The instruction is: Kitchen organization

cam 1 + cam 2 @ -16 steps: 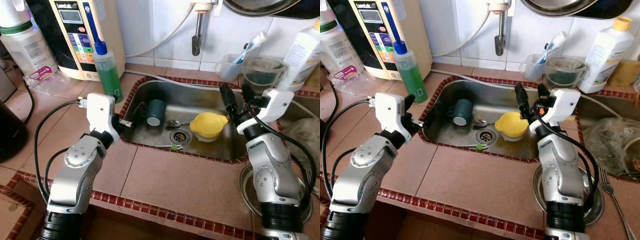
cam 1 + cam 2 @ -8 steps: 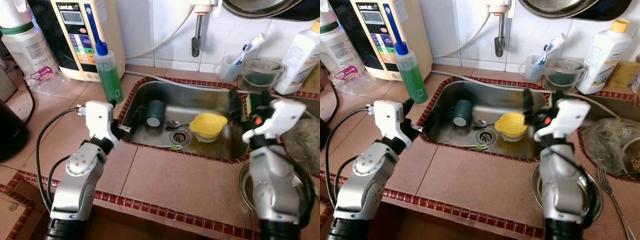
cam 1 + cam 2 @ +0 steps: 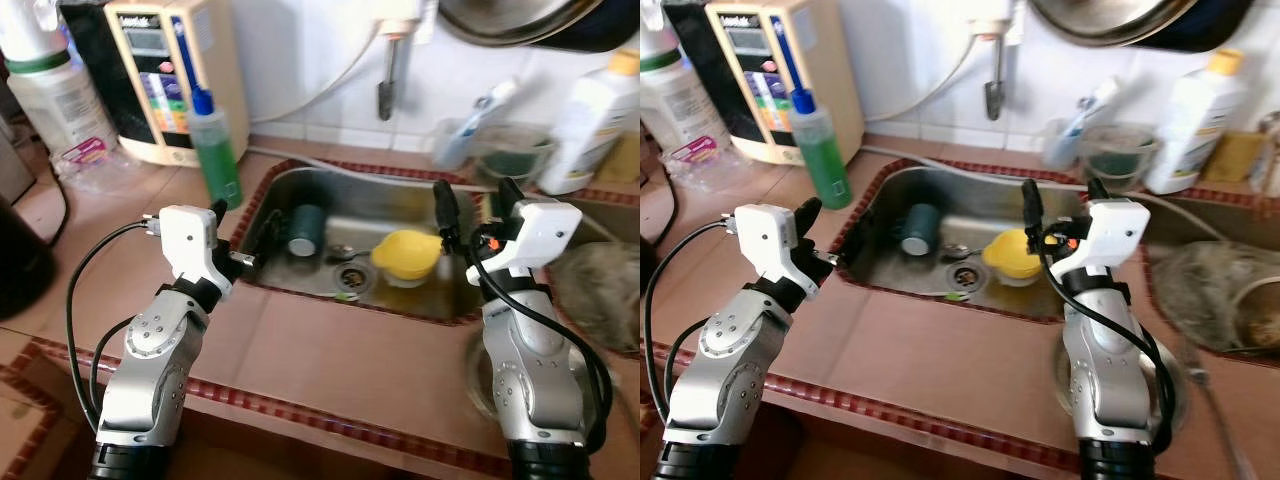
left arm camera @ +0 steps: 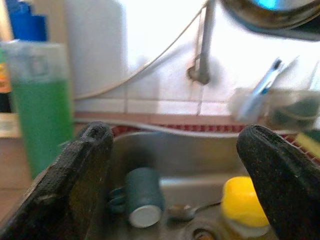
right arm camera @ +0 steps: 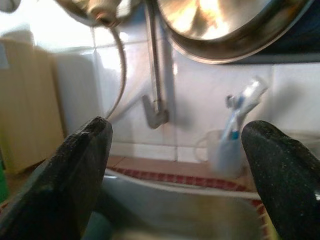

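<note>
In the sink [image 3: 300,185], the teal mug [image 3: 302,230] lies tipped beside the drain, the yellow bowl [image 3: 408,254] across it. My left gripper [image 4: 175,180] and right gripper [image 3: 470,200] hover wide open, empty, above opposite rims.

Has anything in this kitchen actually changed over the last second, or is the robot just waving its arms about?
Mostly arms. The right pincer swung out toward the sink's right rim, then came back to just right of the yellow bowl, open and holding nothing. The left pincer, also open, stayed at the sink's left edge. The teal mug, spoon and green soap bottle lie as before; the camera shifted.
</note>
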Tool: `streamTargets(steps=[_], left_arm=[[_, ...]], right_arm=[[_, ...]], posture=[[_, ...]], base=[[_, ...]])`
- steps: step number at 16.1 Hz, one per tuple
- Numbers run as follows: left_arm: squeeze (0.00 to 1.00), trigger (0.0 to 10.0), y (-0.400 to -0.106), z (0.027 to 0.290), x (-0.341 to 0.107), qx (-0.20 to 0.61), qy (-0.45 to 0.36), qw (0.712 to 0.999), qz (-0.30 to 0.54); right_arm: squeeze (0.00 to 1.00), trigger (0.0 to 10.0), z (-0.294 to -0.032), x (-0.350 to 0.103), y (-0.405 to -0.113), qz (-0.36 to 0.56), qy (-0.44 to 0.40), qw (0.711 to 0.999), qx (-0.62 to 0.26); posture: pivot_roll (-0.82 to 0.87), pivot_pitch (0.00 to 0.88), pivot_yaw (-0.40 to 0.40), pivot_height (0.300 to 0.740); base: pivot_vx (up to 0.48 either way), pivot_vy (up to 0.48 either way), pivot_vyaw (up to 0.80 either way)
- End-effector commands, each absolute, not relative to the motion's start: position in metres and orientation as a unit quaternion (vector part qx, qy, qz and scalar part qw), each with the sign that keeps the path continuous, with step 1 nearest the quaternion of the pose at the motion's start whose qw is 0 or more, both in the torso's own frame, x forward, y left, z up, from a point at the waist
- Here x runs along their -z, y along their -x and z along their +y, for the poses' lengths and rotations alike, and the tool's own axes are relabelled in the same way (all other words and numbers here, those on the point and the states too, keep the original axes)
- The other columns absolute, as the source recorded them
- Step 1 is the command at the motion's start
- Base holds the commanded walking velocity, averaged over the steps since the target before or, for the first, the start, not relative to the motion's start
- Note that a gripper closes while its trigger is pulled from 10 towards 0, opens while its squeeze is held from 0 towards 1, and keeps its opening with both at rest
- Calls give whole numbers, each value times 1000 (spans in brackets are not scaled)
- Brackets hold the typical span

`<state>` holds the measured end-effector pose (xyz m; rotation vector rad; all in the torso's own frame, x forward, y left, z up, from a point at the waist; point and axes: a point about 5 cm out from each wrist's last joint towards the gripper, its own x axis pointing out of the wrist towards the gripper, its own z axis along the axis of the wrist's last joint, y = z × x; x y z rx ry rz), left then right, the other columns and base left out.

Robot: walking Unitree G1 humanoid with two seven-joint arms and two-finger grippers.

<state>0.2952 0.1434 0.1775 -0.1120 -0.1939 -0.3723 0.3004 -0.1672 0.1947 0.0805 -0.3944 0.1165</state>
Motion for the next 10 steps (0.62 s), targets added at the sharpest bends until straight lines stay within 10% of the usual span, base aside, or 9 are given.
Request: streamTargets(steps=[1,10], left_arm=[[0,10000,-293,142,-183,188,60,974,-111],[0,10000,-291,141,-185,194,68,972,-114]], right_arm=[[0,10000,-168,-200,-301,-208,-34,976,-60],[0,10000,-163,-200,-302,-207,-29,975,-77]], posture=[[-92,14,42,740],[-92,8,33,740]], base=[[0,-480,0],[0,-480,0]])
